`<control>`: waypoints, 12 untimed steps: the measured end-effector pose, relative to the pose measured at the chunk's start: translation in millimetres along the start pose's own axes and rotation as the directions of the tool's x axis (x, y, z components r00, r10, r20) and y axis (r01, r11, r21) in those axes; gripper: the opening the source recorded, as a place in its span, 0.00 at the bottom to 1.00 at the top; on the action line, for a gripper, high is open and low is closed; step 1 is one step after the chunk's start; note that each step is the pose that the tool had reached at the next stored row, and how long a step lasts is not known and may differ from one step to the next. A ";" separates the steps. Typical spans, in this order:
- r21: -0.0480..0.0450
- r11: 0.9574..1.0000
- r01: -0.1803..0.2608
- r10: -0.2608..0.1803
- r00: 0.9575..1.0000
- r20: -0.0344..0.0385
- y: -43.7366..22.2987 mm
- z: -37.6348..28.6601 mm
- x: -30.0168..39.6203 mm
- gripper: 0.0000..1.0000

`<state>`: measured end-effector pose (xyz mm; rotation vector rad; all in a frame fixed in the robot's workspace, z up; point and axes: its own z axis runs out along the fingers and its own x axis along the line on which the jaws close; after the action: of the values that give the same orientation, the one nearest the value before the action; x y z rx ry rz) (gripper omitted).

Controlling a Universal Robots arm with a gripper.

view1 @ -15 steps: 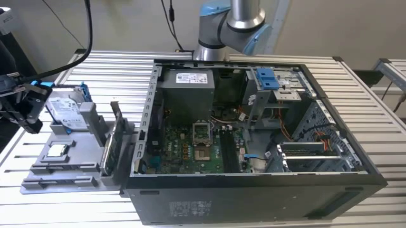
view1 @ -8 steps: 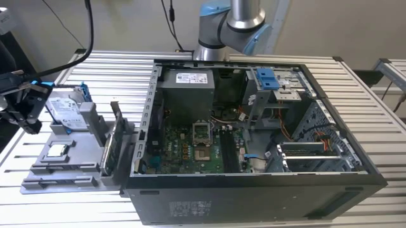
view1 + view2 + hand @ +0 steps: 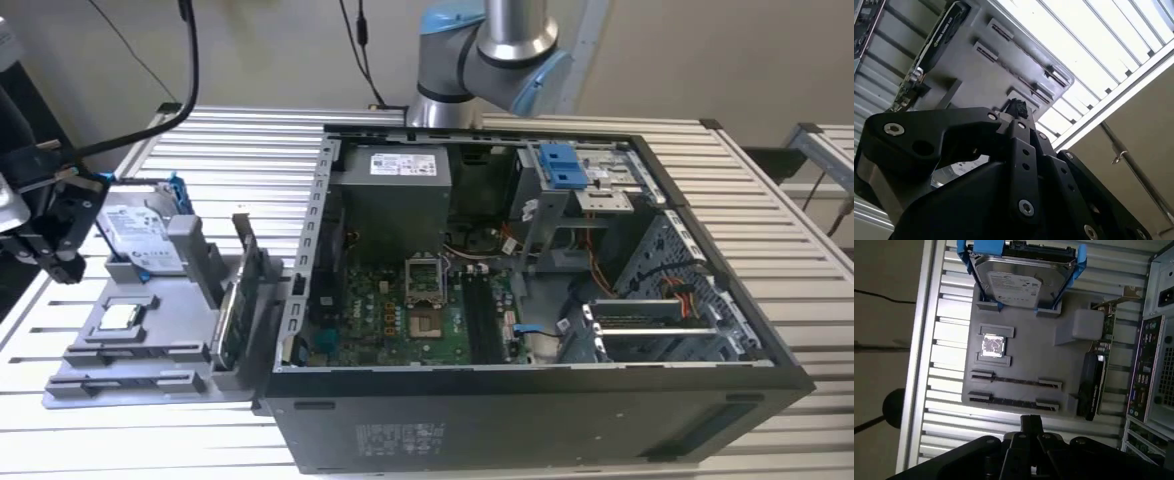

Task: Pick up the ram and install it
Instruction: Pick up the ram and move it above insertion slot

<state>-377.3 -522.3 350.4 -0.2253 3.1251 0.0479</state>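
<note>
Your gripper point(image 3: 1030, 422) hovers beside the grey tray point(image 3: 1029, 355), at nine o'clock from the case point(image 3: 534, 400), fingers pinched together and empty; the ram point(image 3: 1014, 382) lies slotted.

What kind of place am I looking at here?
Likely a robotics lab bench for computer assembly: a robot arm behind an open computer case on a slatted metal table, and a grey tray holding a hard drive.
</note>
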 end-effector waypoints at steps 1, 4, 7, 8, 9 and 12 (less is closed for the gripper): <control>0.001 1.000 0.012 -0.012 1.000 -0.001 0.0 0.0 0.0 0.11; 0.002 0.999 0.047 -0.047 0.999 -0.002 0.0 0.0 0.0 0.11; 0.002 0.997 0.082 -0.082 0.997 -0.003 0.0 0.0 0.0 0.11; 0.003 0.996 0.094 -0.094 0.996 -0.004 0.0 0.0 0.0 0.11; 0.003 0.994 0.106 -0.106 0.994 -0.004 0.0 0.0 0.0 0.11; 0.004 0.990 0.143 -0.143 0.990 -0.006 0.0 0.0 0.0 0.11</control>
<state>-377.3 -522.2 350.4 -0.4493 3.1036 0.0390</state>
